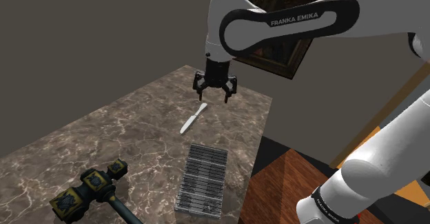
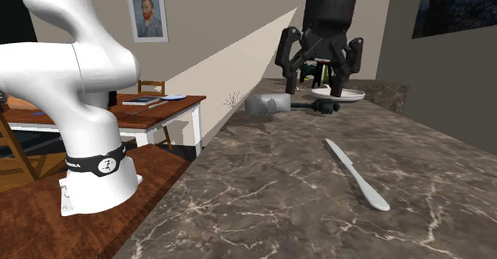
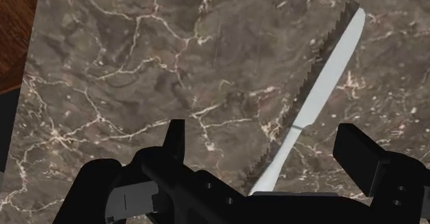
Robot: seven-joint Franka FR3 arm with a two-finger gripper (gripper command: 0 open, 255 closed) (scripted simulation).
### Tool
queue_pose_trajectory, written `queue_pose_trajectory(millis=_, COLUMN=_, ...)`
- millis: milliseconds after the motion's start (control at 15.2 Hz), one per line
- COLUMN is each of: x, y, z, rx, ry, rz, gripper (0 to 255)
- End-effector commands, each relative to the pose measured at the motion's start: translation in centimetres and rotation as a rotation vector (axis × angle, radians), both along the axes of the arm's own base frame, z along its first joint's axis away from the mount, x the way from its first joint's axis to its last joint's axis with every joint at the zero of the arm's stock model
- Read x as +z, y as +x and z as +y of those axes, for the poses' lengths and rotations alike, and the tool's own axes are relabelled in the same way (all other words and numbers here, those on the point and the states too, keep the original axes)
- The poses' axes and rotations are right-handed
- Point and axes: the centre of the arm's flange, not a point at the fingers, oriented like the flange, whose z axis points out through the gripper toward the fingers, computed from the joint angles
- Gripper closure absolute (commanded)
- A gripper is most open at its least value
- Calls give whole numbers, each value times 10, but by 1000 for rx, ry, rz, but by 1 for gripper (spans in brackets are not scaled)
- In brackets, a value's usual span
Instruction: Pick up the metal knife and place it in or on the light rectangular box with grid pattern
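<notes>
On the marble counter (image 1: 124,133) below my open, empty gripper (image 1: 213,95), the knife (image 1: 193,118) looks thin, stiff, slick; I'd pinch its handle.

Above the dark marbled tabletop (image 1: 117,136) the black gripper (image 1: 214,94) hangs with its fingers spread apart, holding nothing. The pale knife (image 1: 193,118) lies flat on the stone at the gripper's 7 o'clock, clear of the fingers. At the knife's 6 o'clock lies the grey gridded box (image 1: 203,176). An ornate mallet (image 1: 93,188) rests well apart at the box's 9 o'clock.
</notes>
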Motion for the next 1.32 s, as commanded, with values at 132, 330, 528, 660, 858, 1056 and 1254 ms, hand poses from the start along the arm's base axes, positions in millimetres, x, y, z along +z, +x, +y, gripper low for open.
queue_pose_trajectory(millis=132, x=-34, y=40, z=21, rx=-162, ry=-28, rz=29, gripper=0)
queue_pose_trajectory(millis=330, x=-61, y=73, z=31, rx=-276, ry=-48, rz=50, gripper=0)
queue_pose_trajectory(millis=528, x=-80, y=88, z=34, rx=-330, ry=-58, rz=60, gripper=0)
queue_pose_trajectory(millis=660, x=-90, y=86, z=33, rx=-330, ry=-58, rz=60, gripper=0)
queue_pose_trajectory(millis=858, x=-106, y=84, z=32, rx=-330, ry=-58, rz=60, gripper=0)
queue_pose_trajectory(millis=1056, x=-114, y=82, z=31, rx=-330, ry=-58, rz=60, gripper=0)
queue_pose_trajectory(millis=1254, x=-114, y=82, z=31, rx=-330, ry=-58, rz=60, gripper=0)
